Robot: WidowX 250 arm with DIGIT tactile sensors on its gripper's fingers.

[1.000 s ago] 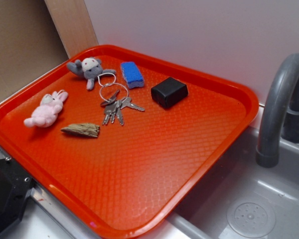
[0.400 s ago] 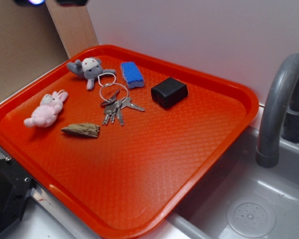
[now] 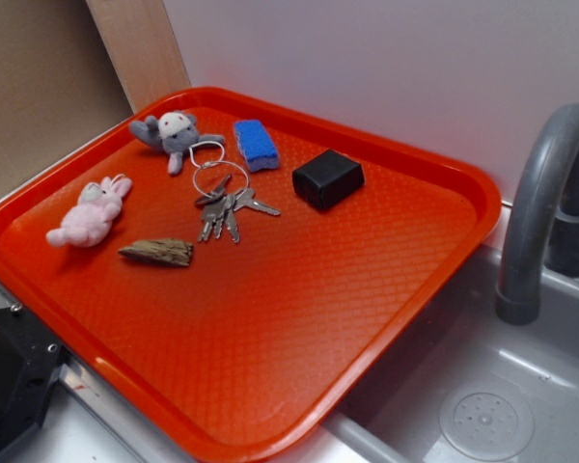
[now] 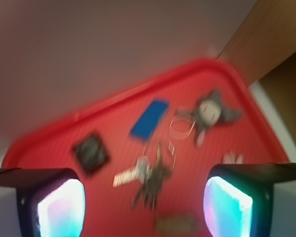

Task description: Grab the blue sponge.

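The blue sponge (image 3: pixel 256 145) lies flat near the far rim of the red tray (image 3: pixel 347 318), between a grey plush toy (image 3: pixel 174 134) and a black box (image 3: pixel 327 178). The blurred wrist view looks down from high above and shows the blue sponge (image 4: pixel 149 119) well ahead of my gripper (image 4: pixel 144 206). My gripper is open, its two glowing fingers (image 4: pixel 61 207) wide apart with nothing between them. The gripper does not appear in the exterior view.
A bunch of keys (image 3: pixel 224 203) on a ring lies just in front of the sponge. A pink plush rabbit (image 3: pixel 89 214) and a piece of wood (image 3: pixel 158 252) sit at the tray's left. A grey faucet (image 3: pixel 540 212) and sink (image 3: pixel 482 405) stand to the right.
A dark part of the arm with a light showed at the top left edge 0.4 s ago and is gone now. Nothing on the tray has moved.
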